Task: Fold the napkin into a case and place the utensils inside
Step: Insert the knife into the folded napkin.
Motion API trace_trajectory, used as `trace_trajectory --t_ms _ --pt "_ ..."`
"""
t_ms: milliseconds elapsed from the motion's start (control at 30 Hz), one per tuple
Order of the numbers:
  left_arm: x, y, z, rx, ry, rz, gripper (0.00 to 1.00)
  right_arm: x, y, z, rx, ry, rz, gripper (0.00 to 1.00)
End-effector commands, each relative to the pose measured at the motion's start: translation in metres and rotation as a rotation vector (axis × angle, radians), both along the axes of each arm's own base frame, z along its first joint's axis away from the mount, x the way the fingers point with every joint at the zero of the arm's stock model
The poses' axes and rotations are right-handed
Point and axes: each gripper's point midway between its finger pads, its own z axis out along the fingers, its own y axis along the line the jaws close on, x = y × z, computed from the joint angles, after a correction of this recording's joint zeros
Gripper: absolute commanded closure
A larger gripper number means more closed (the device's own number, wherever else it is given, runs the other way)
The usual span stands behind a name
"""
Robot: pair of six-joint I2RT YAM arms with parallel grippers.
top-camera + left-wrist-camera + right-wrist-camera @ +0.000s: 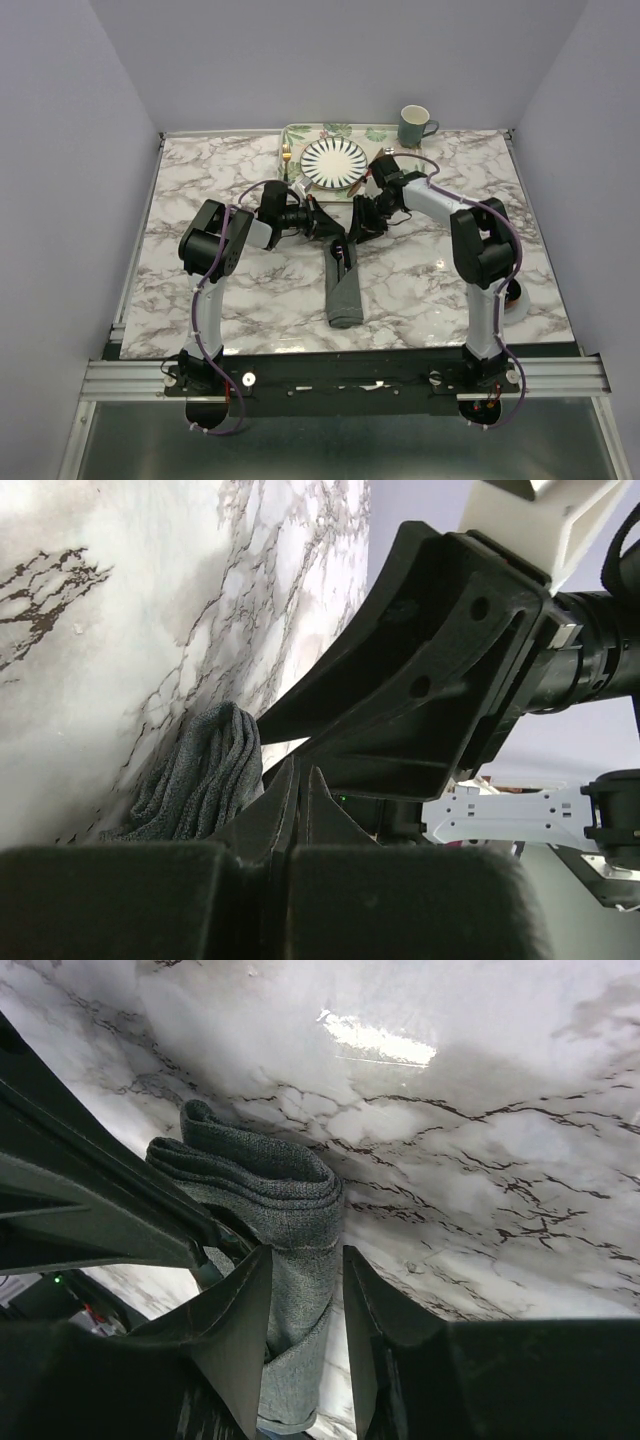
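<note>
Your case (343, 290) lies mid-table (200, 190) as one long narrow fold, its far end up at the grippers and its near end toward the bases. The pouch mouth shows at the far end, with something dark in it. The fork (286, 154) rests on the patterned mat (296, 132), just left of the striped plate (333, 160); the mug (414, 125) stands beside them. Both arms reach inward and meet over the case's far end. Your right gripper (305, 1300) is part open around the cloth. Your left gripper (290, 800) has its jaws together, with the cloth just beside them.
</note>
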Motion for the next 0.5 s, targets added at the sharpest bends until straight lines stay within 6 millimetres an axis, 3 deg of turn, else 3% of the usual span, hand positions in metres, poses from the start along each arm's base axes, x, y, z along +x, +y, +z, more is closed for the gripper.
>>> trace_trajectory --t_ms 0,267,400,467 --pt "-0.008 -0.005 0.018 -0.025 -0.018 -0.050 1.00 -0.007 0.003 -0.012 0.037 0.059 0.002 0.58" --pt "-0.013 -0.007 0.017 -0.022 -0.013 -0.064 1.00 -0.008 0.006 -0.019 0.043 0.085 -0.004 0.64" --pt "-0.019 -0.009 0.015 -0.019 -0.010 -0.076 1.00 -0.008 0.004 -0.020 0.038 0.087 -0.011 0.76" --pt "-0.022 -0.009 0.014 -0.018 -0.004 -0.080 1.00 -0.008 0.003 -0.020 0.034 0.088 -0.015 0.88"
